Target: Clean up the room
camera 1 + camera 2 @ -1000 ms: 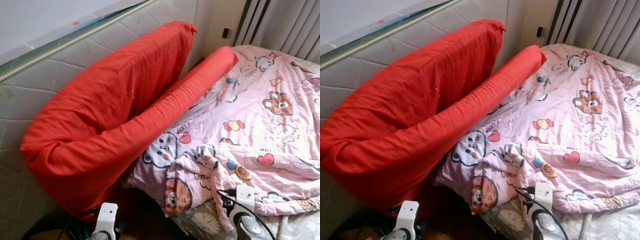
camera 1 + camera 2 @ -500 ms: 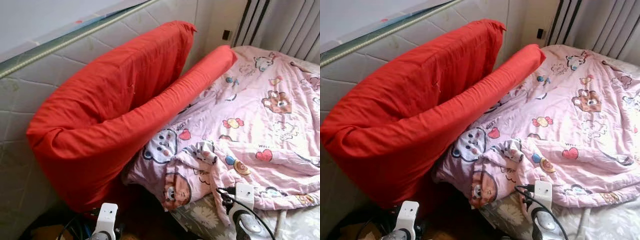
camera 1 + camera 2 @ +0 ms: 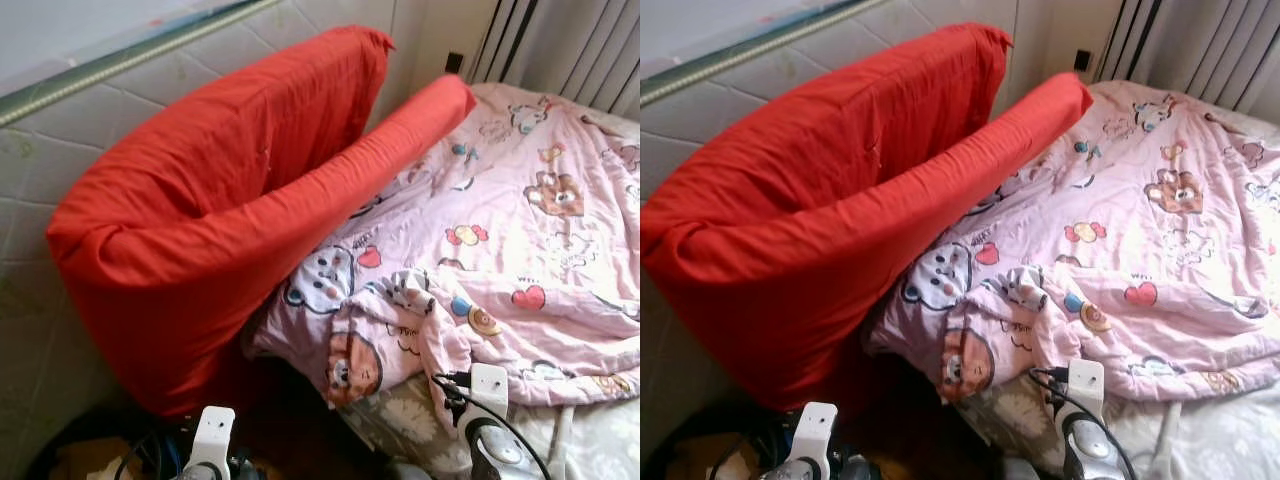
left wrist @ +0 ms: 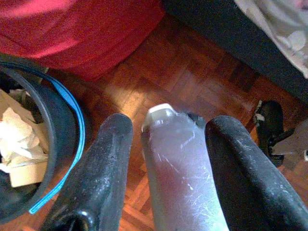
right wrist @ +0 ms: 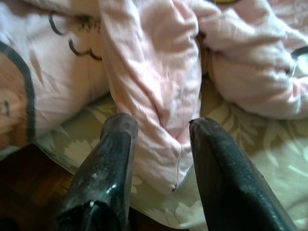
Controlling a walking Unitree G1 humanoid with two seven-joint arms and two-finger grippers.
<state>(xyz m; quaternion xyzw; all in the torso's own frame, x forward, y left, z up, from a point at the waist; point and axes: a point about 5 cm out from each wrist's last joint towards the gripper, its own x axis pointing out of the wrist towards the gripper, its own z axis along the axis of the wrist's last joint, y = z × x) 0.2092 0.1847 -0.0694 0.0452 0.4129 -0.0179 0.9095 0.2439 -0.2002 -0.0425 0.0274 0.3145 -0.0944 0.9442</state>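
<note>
My left gripper (image 4: 169,126) is open and empty above a grey leg of my base, held low over the wooden floor (image 4: 192,72). A black bin (image 4: 65,130) with a blue-edged liner and crumpled paper stands right beside it. My right gripper (image 5: 161,121) is open at the bed's near corner, with a fold of the pink cartoon quilt (image 3: 520,220) showing between its fingers over the floral sheet (image 5: 240,144). Both white wrist mounts, left (image 3: 212,435) and right (image 3: 487,395), sit at the bottom of the eye views.
A big red folded cushion (image 3: 220,200) leans against a pale quilted mattress (image 3: 50,150) standing on edge on the left. Grey curtains (image 3: 580,45) and a wall socket (image 3: 453,62) are at the back. A black wheeled base (image 4: 269,125) stands on the floor near the bed.
The whole picture has shifted a little, so the camera has moved. The cushion and quilt keep their places; both wrists have moved.
</note>
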